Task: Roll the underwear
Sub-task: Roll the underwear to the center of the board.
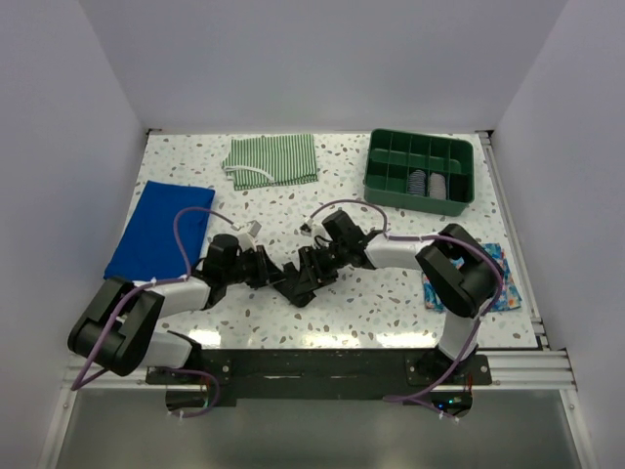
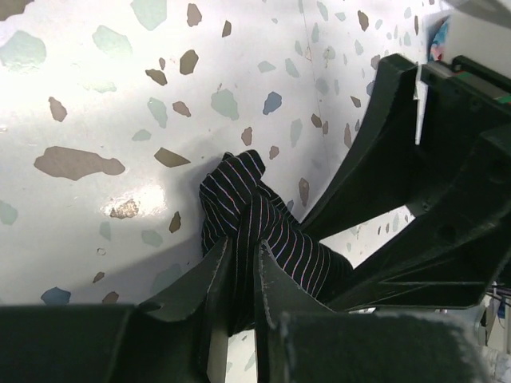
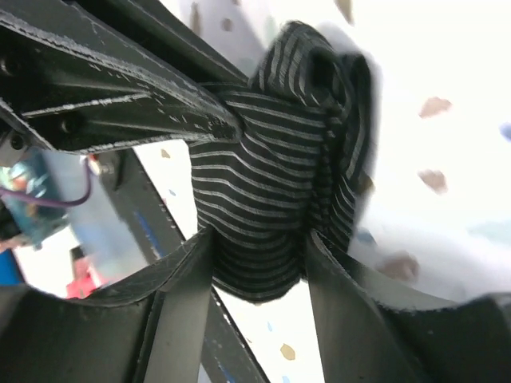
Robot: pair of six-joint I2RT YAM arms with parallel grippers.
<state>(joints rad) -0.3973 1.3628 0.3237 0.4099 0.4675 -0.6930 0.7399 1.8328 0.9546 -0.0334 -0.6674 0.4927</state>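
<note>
Top external view buries the underwear [image 2: 236,188] beneath both claws. Left gripper [image 2: 242,249] pinches it narrowly; right gripper [image 3: 258,235] straddles the bundle, grip unclear.

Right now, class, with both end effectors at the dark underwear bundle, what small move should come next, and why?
Probably ease the right end effector back off the underwear. Its fingers stand apart on either side of the bunched roll, while the left end effector pinches the fabric, so the roll would likely hold its shape.
</note>
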